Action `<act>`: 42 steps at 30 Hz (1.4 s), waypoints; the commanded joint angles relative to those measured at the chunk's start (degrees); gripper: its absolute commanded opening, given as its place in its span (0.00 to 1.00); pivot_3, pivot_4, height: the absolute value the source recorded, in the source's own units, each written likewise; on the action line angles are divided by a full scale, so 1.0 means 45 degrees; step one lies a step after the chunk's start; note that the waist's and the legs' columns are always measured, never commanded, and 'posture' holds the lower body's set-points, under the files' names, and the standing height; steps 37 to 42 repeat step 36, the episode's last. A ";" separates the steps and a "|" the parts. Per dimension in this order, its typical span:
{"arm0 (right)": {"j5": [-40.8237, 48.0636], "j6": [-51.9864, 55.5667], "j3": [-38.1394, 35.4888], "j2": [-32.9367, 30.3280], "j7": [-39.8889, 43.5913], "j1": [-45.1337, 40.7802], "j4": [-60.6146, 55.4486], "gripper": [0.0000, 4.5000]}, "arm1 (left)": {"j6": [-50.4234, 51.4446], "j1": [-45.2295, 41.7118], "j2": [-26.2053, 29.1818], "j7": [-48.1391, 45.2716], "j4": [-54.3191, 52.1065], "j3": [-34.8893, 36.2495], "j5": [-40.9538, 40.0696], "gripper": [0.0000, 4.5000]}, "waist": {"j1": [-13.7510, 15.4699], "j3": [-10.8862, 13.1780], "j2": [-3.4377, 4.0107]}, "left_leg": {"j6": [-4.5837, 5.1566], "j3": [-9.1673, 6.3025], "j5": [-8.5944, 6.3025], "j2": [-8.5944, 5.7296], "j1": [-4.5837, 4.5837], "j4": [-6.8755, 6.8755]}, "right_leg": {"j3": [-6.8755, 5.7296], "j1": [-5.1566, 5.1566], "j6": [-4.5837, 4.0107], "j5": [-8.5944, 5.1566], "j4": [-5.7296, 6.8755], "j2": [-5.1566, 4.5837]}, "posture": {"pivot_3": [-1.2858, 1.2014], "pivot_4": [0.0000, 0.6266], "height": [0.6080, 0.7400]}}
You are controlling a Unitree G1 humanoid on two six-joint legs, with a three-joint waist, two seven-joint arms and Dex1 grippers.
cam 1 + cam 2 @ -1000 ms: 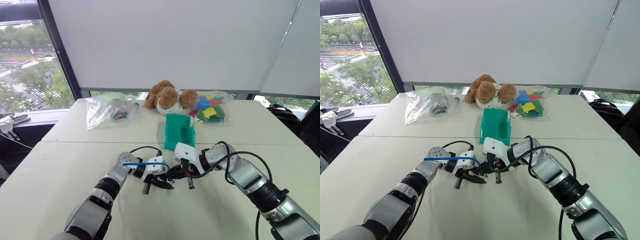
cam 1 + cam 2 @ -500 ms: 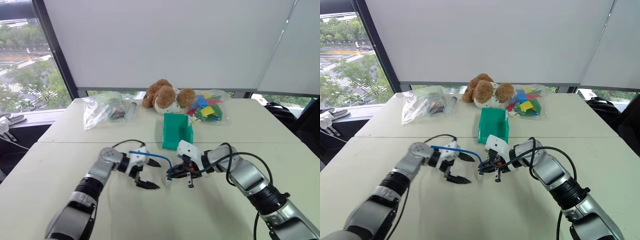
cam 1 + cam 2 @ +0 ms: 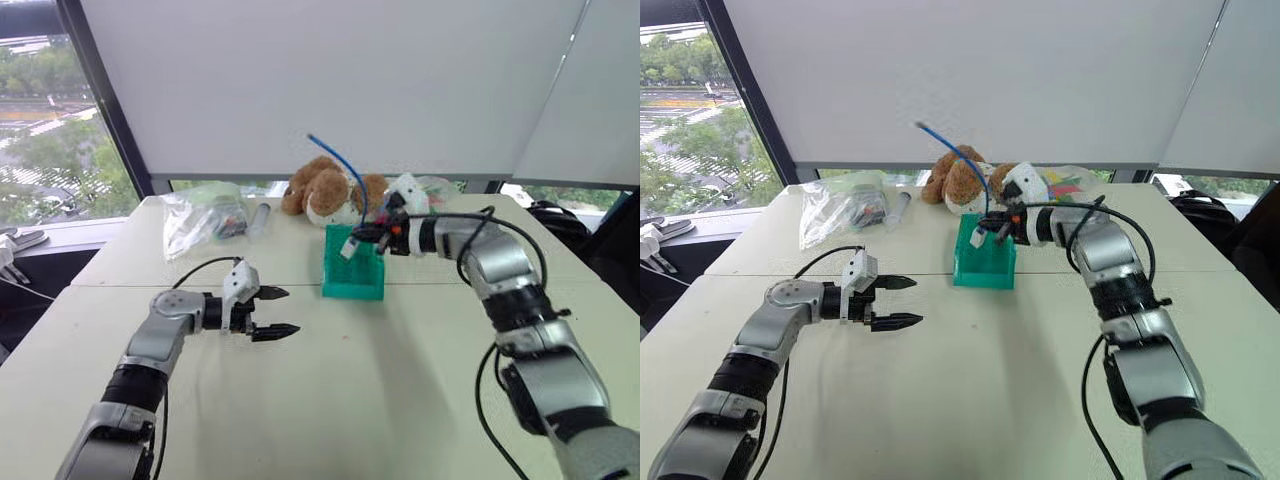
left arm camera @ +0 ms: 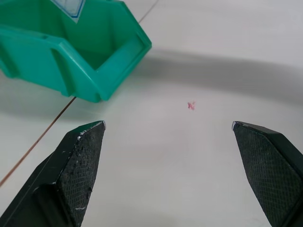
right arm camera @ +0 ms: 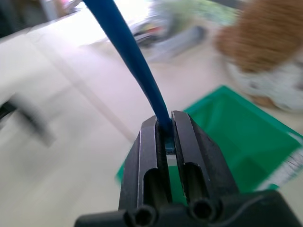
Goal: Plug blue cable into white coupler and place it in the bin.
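While right gripper pinches blue cable over bin, its springy tail may overhang the rim; left gripper gapes empty.

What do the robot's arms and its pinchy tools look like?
The arms are silver-grey metal tubes with black joints, and loose black cables loop outside them. Each ends in a white boxy housing carrying a tool of two black fingers. The left tool has long, pointed fingers whose inner faces are rough, with a fine criss-cross pattern. The right tool has fingers with long grooves down their backs.
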 commanded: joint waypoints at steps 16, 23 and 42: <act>-0.1516 -0.3336 -0.0689 0.1532 -0.1675 -0.2548 0.7294 0.99 | 0.2509 0.0684 0.0188 0.1726 -0.3193 0.0749 -0.1947 1.00 | -0.0071 0.0029 0.0048 | -0.0034 0.0005 0.0017 -0.0013 -0.0002 -0.0024 | 0.0002 -0.0020 -0.0001 0.0001 0.0002 -0.0021 | 0.52 0.24 1.00; -0.0754 -0.1465 -0.1323 -0.0418 -0.0112 -0.2676 0.3428 0.99 | 0.3013 0.0670 0.0477 0.1991 -0.3543 0.0926 -0.2420 1.00 | 0.0013 0.0050 0.0067 | -0.0045 0.0006 0.0023 -0.0017 -0.0005 -0.0061 | 0.0002 -0.0030 -0.0001 0.0001 -0.0009 -0.0023 | 0.52 0.24 1.00; 0.5029 0.6556 -0.4744 -0.5741 0.2217 0.7676 -1.4441 0.99 | 0.3781 0.0860 0.2189 0.1968 -0.4227 0.1685 -0.2944 1.00 | 0.0096 0.0057 0.0048 | -0.0038 0.0008 0.0022 -0.0012 -0.0014 -0.0132 | -0.0006 -0.0034 0.0000 -0.0001 -0.0064 -0.0023 | 0.52 0.24 1.00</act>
